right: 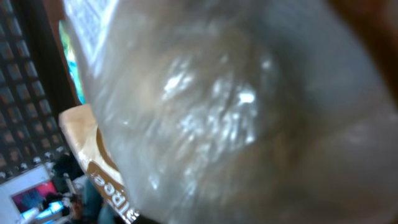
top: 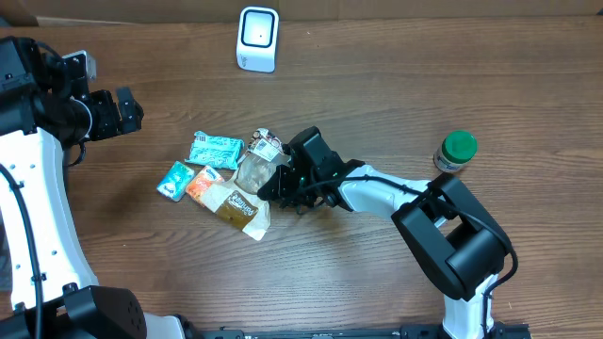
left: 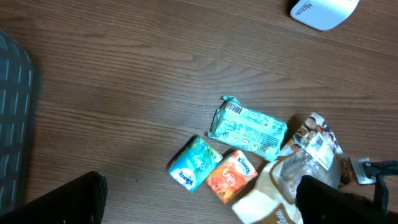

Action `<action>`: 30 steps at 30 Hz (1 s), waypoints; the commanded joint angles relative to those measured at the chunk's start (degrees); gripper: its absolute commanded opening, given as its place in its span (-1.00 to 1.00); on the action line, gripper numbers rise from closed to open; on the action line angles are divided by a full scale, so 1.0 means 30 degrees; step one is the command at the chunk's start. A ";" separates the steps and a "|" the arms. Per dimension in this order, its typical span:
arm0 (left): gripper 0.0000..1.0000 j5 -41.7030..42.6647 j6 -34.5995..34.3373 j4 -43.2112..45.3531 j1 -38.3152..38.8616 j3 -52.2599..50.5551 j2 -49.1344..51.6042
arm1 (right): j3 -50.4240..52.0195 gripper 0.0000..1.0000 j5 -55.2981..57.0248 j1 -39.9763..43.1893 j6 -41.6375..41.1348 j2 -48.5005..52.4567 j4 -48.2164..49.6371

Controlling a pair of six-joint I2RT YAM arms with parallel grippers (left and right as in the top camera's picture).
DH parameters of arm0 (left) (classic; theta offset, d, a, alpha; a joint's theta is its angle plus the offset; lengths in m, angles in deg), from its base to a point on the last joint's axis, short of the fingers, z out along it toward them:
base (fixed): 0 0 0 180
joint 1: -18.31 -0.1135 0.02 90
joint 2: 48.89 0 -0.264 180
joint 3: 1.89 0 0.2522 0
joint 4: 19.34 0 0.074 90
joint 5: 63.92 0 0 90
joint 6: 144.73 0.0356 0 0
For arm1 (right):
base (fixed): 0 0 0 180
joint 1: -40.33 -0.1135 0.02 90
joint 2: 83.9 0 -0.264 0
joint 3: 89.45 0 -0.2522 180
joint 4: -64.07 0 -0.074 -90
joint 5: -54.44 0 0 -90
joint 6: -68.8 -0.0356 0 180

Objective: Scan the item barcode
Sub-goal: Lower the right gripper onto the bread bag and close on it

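Observation:
A clear plastic bag (top: 254, 169) with a white barcode label lies in a heap of small packets at mid-table. My right gripper (top: 275, 185) sits at the bag's right edge and looks shut on it. In the right wrist view the bag (right: 236, 112) fills almost the whole frame and hides the fingers. The white scanner (top: 257, 39) stands at the table's far edge, well away from the bag. My left gripper (top: 127, 111) hovers open at the far left with nothing between its fingers. In its own view the left gripper (left: 199, 208) looks down on the bag (left: 311, 162).
Around the bag lie a teal packet (top: 216, 149), a blue tissue pack (top: 175, 180) and an orange tissue pack (top: 203, 181). A green-lidded jar (top: 456, 153) stands to the right, beside the right arm.

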 commanded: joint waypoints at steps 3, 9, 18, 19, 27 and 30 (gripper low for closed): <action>0.99 0.0087 0.0517 0.0058 0.0022 -0.0029 -0.0146 | -0.1326 -0.92 0.0539 0.0634 0.3053 -0.0029 -0.3016; 0.99 0.0087 0.0517 0.0058 0.0022 -0.0029 -0.0146 | -0.4284 -0.92 0.2047 0.0678 0.8189 -0.1792 -0.8663; 0.99 0.0087 0.0517 0.0058 0.0036 -0.0029 -0.0146 | -0.7468 -0.93 0.6426 0.0051 1.5344 -0.2018 -1.5526; 0.99 0.0087 0.0517 0.0058 0.0036 -0.0029 -0.0146 | -0.7388 -0.92 0.6419 0.0051 1.5715 -0.1960 -1.5635; 0.99 0.0087 0.0517 0.0058 0.0022 -0.0029 -0.0146 | -0.7140 -0.92 0.6564 0.0087 1.7114 -0.1654 -1.5701; 0.99 0.0087 0.0517 0.0058 0.0022 -0.0029 -0.0146 | -0.7140 -0.91 0.6564 0.0124 1.7107 -0.1654 -1.5781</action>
